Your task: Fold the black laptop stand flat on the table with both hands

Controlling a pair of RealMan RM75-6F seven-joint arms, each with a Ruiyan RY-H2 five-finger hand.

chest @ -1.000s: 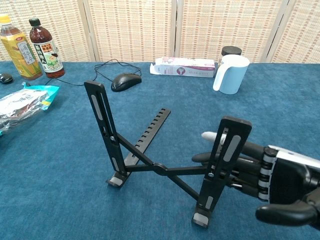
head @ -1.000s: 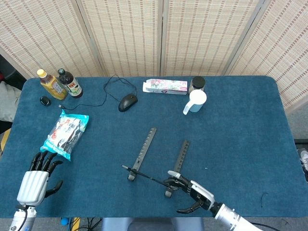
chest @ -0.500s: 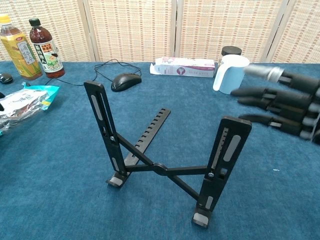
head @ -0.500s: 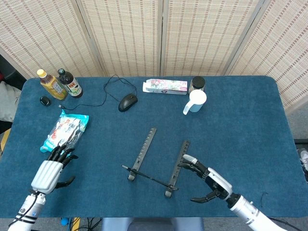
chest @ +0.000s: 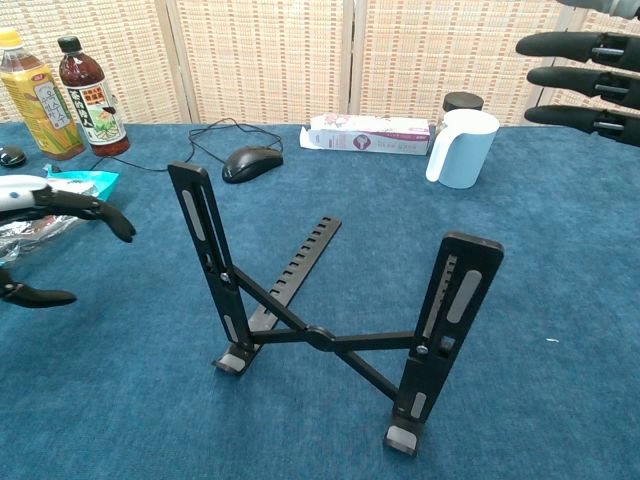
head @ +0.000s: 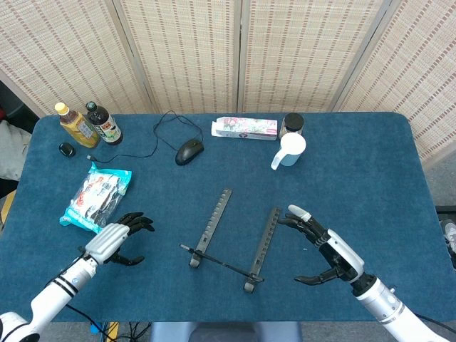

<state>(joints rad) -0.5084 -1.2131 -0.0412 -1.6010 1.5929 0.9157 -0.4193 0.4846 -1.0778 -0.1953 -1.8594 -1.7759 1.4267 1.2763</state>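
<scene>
Since a second ago: right hand [head: 325, 246] has left the laptop stand [head: 231, 239] and lifted off to its right; left hand [head: 114, 239] has come in from the near-left corner toward the stand's left side. Stand itself unchanged.

Nearest: stand sits near the front middle of the blue worktop [head: 356, 178], still propped up, two upright arms joined by crossed bars, feet on the cloth. Neither hand touches it. Left hand hovers well left of it, fingers apart and curved, nothing held. Right hand is raised just right of it, fingers spread, nothing held; chest view catches only its fingertips [chest: 575, 78] at the upper right edge.

Mid-left: a snack bag [head: 96, 197] lies flat, just beyond the left hand.

Far side: wired mouse [head: 189, 151], flat carton [head: 246, 128], white mug [head: 289, 149] with a dark-lidded jar [head: 292, 123] behind it. Far-left corner: two bottles [head: 89, 124], a small black object [head: 67, 149] beside them.
</scene>
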